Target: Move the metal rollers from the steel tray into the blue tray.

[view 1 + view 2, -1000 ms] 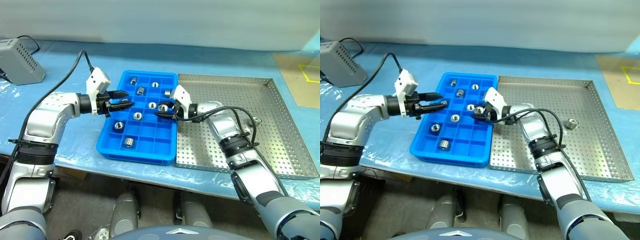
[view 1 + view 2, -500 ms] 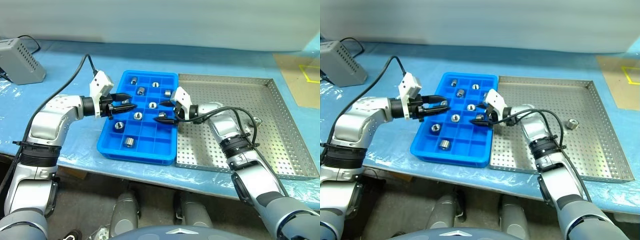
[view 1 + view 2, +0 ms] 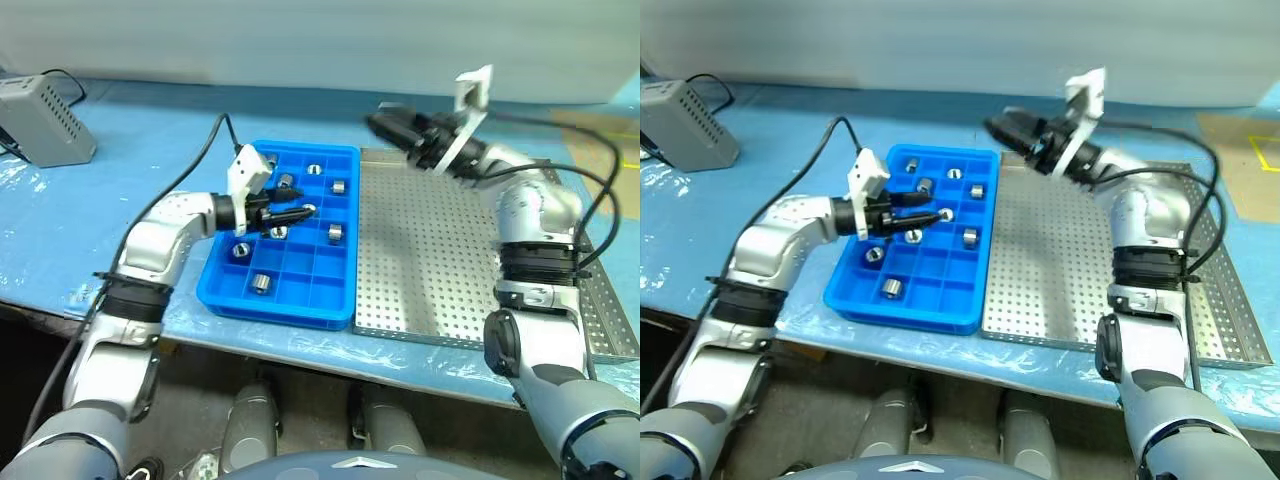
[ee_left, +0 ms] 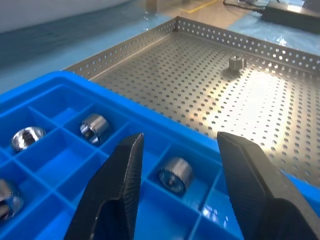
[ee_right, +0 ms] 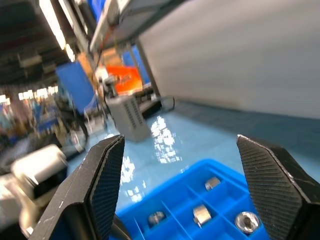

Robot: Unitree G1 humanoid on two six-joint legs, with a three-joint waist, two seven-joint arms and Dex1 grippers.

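Left tool (image 4: 175,165) level, fingers apart and empty; right tool (image 5: 180,185) raised, wide open.

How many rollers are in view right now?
10. Nine rollers sit in blue tray compartments; one lies in the steel tray, seen from the left wrist. The left gripper may hide more.

Blue-covered table (image 3: 120,150): blue tray (image 3: 300,290), steel tray (image 3: 420,270), grey box (image 3: 40,120).

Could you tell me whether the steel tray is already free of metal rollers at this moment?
No. In the left wrist view one metal roller still stands on the perforated floor of the steel tray, near its far rim.
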